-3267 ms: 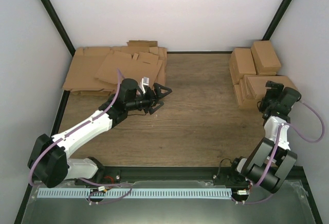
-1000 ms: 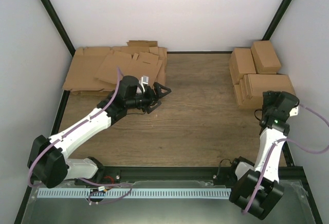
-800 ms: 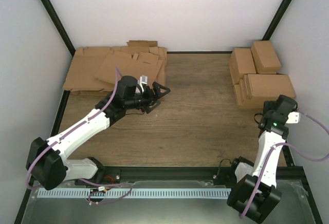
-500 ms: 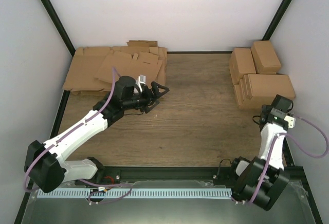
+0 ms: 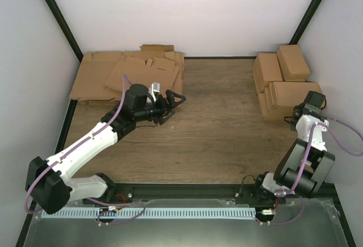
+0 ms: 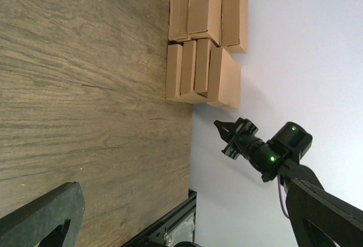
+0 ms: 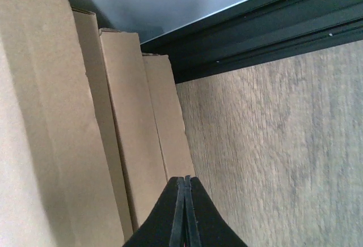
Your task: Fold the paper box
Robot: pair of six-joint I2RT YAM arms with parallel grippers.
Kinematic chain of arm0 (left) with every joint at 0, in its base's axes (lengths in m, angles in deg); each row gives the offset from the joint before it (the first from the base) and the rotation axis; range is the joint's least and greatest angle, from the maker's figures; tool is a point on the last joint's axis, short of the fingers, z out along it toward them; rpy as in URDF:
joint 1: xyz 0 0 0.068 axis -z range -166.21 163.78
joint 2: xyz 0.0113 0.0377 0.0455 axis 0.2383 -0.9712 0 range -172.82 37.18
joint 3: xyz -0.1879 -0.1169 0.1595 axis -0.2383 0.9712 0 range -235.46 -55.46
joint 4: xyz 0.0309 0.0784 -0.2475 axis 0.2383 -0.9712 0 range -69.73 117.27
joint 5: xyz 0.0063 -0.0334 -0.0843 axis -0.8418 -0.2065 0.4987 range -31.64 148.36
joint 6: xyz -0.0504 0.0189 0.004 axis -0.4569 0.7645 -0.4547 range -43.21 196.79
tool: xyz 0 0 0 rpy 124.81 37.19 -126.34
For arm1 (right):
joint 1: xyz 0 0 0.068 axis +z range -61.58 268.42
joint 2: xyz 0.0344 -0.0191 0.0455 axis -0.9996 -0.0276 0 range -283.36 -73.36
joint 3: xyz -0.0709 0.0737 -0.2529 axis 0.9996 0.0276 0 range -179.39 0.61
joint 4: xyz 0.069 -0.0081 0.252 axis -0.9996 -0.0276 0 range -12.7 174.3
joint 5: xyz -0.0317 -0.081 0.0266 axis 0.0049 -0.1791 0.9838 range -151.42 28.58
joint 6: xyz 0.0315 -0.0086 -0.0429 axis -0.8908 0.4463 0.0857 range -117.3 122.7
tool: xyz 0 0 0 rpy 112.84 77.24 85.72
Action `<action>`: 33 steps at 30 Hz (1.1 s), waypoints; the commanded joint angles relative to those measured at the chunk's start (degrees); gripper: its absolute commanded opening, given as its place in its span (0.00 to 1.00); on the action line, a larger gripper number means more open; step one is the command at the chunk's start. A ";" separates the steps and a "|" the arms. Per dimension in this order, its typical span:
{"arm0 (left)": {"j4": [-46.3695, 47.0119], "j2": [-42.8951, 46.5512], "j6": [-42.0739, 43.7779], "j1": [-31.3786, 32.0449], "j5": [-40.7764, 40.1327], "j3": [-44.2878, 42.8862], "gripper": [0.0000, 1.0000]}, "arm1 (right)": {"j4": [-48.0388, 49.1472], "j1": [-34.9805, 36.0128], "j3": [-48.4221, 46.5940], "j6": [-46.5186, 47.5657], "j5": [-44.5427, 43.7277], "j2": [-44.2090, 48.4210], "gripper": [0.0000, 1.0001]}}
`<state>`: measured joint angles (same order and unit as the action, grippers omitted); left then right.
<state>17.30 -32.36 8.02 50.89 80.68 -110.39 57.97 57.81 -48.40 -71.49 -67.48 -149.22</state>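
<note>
- heap of flat cardboard sheets [image 5: 127,77]: lies at 10 o'clock on the table [image 5: 227,139], as in the earlier frames.
- left gripper [image 5: 173,106]: sits at the heap's 4 o'clock corner, drawn slightly toward 9 o'clock since three seconds ago. its fingers are spread wide, with only bare table between them, and they touch nothing.
- paper box [image 5: 295,94]: closed and lying flat at 3 o'clock. it is the nearest of the folded boxes [image 5: 281,65] grouped by the right wall, in the same place as before.
- right gripper [image 7: 184,180]: three seconds ago it hung over the paper box. the arm has since folded back toward 5 o'clock, leaving the gripper at the box's 5 o'clock corner. its fingers are pressed together on nothing, tips aimed at folded boxes stacked flat; whether they touch cannot be told.
</note>
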 commanded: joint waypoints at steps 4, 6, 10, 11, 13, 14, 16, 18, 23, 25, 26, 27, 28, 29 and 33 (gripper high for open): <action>0.30 -0.04 0.66 -0.01 0.28 0.10 1.00 | 0.48 0.30 -5.08 -1.37 -3.77 -5.59 0.01; 0.48 -0.30 0.74 -0.01 0.35 0.01 1.00 | 0.68 0.29 -5.63 -1.24 -3.93 -6.41 0.01; 0.87 -1.02 0.75 -0.01 0.83 0.02 1.00 | 0.91 0.36 -6.27 -0.88 -3.56 -7.36 0.01; 0.92 -1.11 0.81 -0.01 0.87 -0.01 1.00 | 1.15 0.37 -6.27 -0.75 -3.48 -7.46 0.04; 0.91 -1.12 0.91 -0.01 0.78 -0.08 1.00 | 1.85 0.37 -6.27 0.00 -3.31 -7.48 0.30; 0.94 -1.10 0.92 -0.06 0.71 -0.15 1.00 | 1.82 0.33 -6.27 -0.03 -3.45 -7.36 0.47; 0.96 -1.20 1.01 -0.01 0.70 -0.08 1.00 | 1.70 0.38 -6.37 -0.09 -3.86 -7.19 0.71; 1.06 -1.30 1.01 -0.01 0.78 0.03 1.00 | 0.86 0.40 -6.88 -0.20 -4.31 -7.12 0.73; 1.01 -1.13 0.97 -0.01 0.88 0.10 1.00 | -0.28 0.37 -7.28 -0.72 -4.40 -6.93 0.69; 0.86 -0.86 1.06 -0.01 0.79 0.10 1.00 | -0.64 0.30 -7.04 -0.70 -4.46 -6.56 0.68; 0.72 -0.72 1.09 -0.01 0.72 0.09 1.00 | -0.76 0.32 -6.79 -0.67 -4.54 -6.18 0.68; 0.65 -0.66 1.17 -0.01 0.70 0.14 1.00 | -0.78 0.33 -6.47 -0.64 -4.64 -5.73 0.69; 0.54 -0.43 1.24 -0.01 0.68 0.18 1.00 | -0.48 0.32 -6.06 -0.42 -4.72 -5.28 0.70; 0.43 -0.30 1.39 -0.01 0.63 0.25 1.00 | -0.11 0.31 -5.67 -0.41 -4.74 -4.86 0.71; -0.02 0.27 1.57 -0.05 0.52 0.61 1.00 | 1.18 0.32 -6.14 0.49 -3.87 -5.49 0.43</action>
<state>17.60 -33.23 8.44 50.89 81.10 -110.39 59.04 57.87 -53.19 -71.45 -70.06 -155.32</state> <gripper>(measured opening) 0.999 0.570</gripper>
